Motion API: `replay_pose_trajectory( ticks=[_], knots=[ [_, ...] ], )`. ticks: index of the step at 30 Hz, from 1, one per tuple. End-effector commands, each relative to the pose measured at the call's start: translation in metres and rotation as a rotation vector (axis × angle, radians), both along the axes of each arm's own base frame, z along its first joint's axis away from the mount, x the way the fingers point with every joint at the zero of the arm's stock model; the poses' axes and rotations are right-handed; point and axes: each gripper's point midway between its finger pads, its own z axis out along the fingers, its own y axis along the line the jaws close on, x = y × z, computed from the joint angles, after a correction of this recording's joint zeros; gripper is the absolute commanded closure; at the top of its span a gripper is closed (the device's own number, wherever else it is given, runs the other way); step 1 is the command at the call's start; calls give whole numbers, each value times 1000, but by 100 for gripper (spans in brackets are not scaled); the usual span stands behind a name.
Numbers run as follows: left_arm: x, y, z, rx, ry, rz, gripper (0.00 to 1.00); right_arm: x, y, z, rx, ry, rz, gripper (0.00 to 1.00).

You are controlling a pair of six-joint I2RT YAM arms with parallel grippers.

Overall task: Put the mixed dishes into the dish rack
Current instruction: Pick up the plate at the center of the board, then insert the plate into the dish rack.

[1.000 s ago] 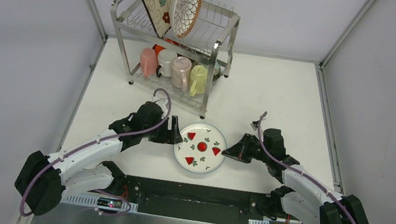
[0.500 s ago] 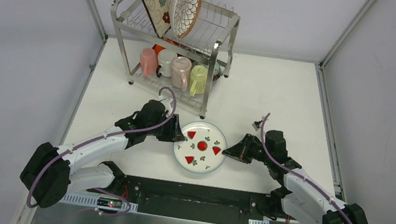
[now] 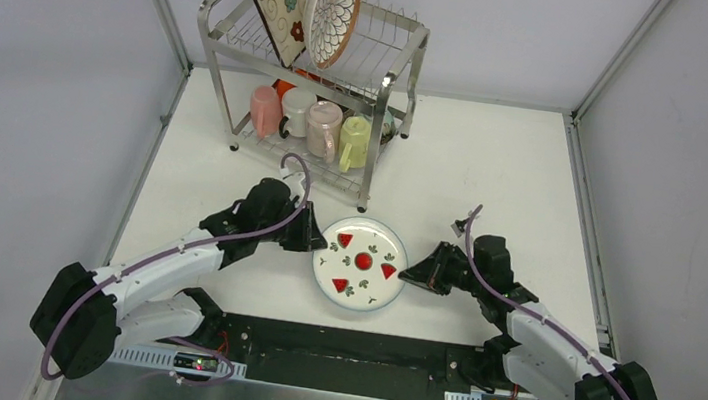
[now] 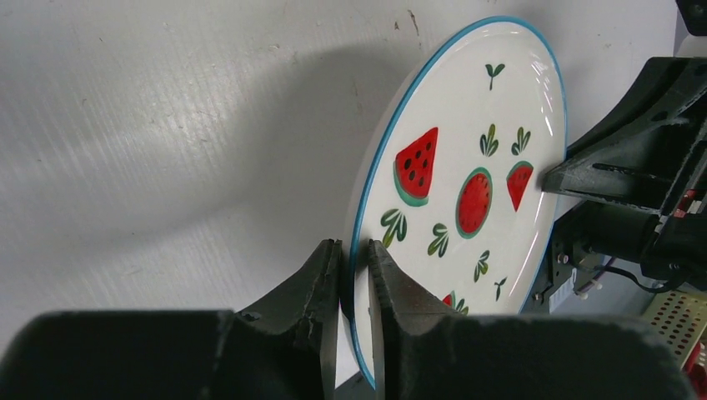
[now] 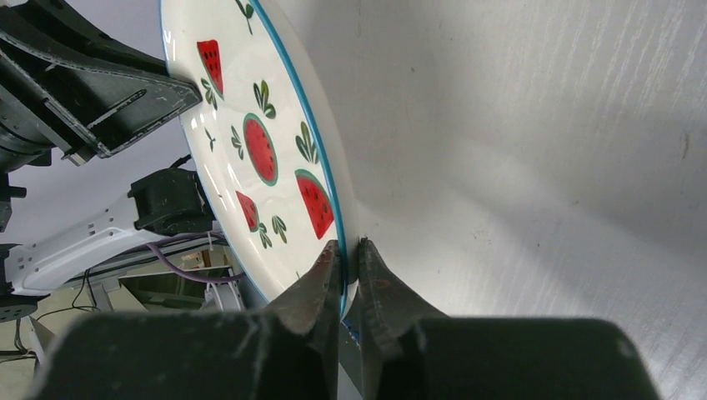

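Pinching opposite rim edges, my left end effector point(image 4: 353, 265) and right end effector point(image 5: 350, 262) both clamp the watermelon-print plate point(image 3: 360, 263), which lies between them, with the dish rack point(image 3: 371, 167) beyond. I judge it rigid, glazed and slippery, breakable; the rim is the correct hold point.

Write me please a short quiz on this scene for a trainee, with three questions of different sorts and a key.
1. True or false: the watermelon plate stands in the dish rack.
2. Which tier of the rack holds the mugs? A) upper B) lower C) neither
3. Fill in: the left gripper and the right gripper each pinch the plate by its ____.
Key: 1 false, it is between the two grippers, outside the rack; 2 B; 3 rim.
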Motion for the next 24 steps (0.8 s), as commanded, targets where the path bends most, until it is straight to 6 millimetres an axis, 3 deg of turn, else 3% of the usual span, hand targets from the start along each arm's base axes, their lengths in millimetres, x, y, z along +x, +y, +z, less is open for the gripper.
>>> replay_pose_trajectory(
  ticks=[1,10,17,24],
  knots=[
    [0,-11,31,-101,-71,-28,100,9,13,31,94,-108,39,88],
    [-5,-7,65,-175,-147,-17,100,11,12,29,89,-100,22,66],
    [-5,-2,69,-177,-160,4,100,11,11,28,85,-104,22,45],
    [-7,-5,75,-191,-159,-7,100,11,10,17,58,-91,21,37]
  ],
)
